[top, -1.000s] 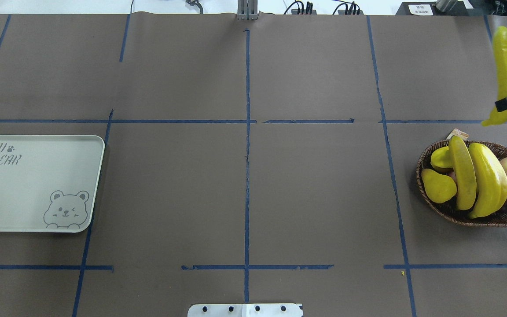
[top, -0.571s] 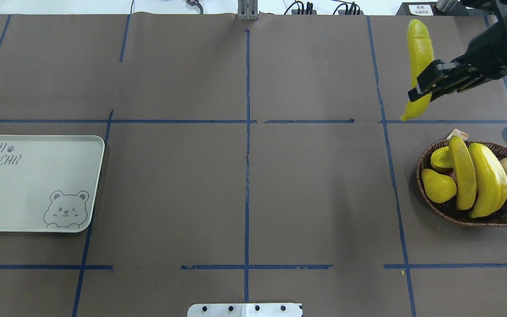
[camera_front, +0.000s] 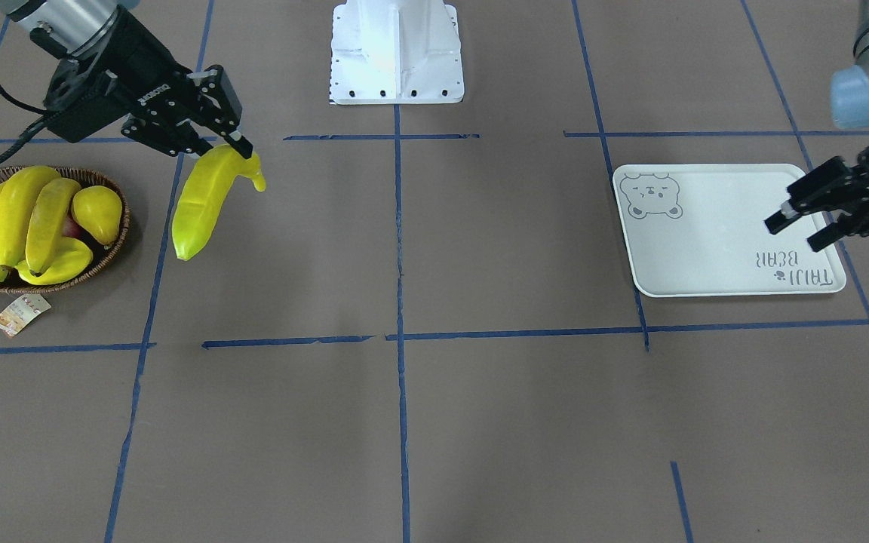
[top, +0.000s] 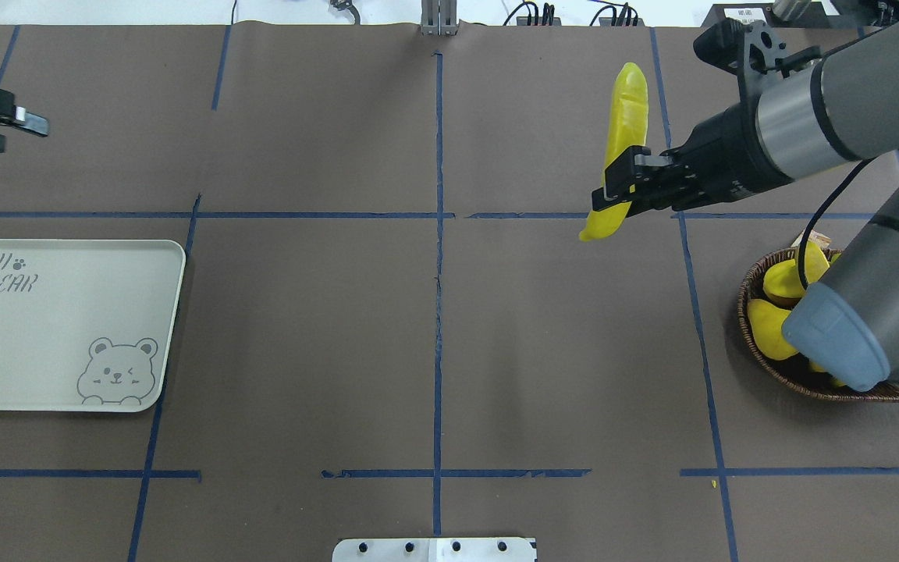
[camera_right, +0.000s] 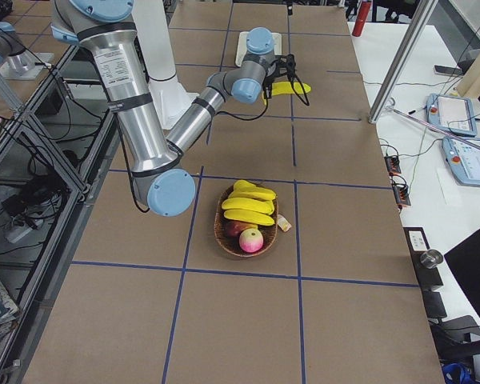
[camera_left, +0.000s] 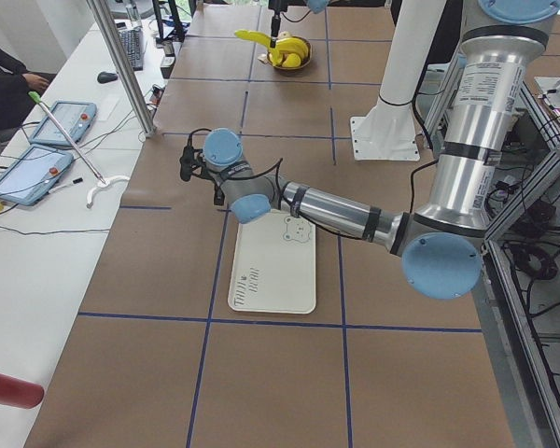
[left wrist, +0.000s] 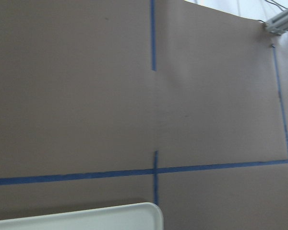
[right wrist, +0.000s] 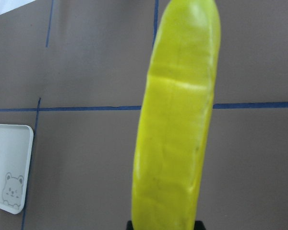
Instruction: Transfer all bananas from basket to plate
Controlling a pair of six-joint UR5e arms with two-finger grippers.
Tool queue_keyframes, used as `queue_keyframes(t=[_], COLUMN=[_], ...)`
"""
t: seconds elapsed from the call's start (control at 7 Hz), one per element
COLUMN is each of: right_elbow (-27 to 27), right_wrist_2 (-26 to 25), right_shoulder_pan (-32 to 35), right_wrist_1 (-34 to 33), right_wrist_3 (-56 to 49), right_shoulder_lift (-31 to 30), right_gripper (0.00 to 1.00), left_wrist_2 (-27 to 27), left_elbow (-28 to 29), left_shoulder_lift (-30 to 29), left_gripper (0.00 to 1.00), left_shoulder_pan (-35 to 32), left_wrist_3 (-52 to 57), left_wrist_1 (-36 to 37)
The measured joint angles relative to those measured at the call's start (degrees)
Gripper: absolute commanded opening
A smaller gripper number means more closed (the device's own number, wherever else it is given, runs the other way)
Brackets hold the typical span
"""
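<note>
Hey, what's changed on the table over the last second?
The right gripper, shut on a banana, carried it leftward in the overhead view, away from the basket toward the centre. The open left gripper entered at the left edge. The plate and basket stayed put.

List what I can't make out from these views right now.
- Overhead: most of the basket and its fruit, hidden by the right arm.
- Right wrist view: the right gripper, almost wholly behind the held banana.
- Overhead: the left gripper, body cut off by the left edge.
- Left wrist view: all but a corner of the plate, cut by the bottom edge.
- Front view: writing on the basket tag, too small.
</note>
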Motion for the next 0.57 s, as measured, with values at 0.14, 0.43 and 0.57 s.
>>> queue_keyframes(t=[0.14,0.43,0.57], right_elbow=[0.13,-0.09,-0.27], right_wrist_2=[-3.51,-6.60,-6.95], right_shoulder_pan=[-3.39,-8.35,-10.26], right_wrist_1=[3.32,9.77,13.69], right_wrist_3=[3.32,6.51,7.19], right_shoulder_lift=[0.14,0.39,0.45], right_gripper=[0.01,0.01,0.01], left_wrist_2=[4.04,8.18,9.43], left_elbow=[-0.46,-0.82,-1.03], left_shoulder_lift=[-2.16,-8.86,-11.92], left_gripper=[1.00,1.00,1.00], left_shoulder_pan=[5.21,10.38,11.84], left_wrist_3=[-10.29,-32.54,-40.93], left_wrist_1=[-5.39,-12.36,-14.32])
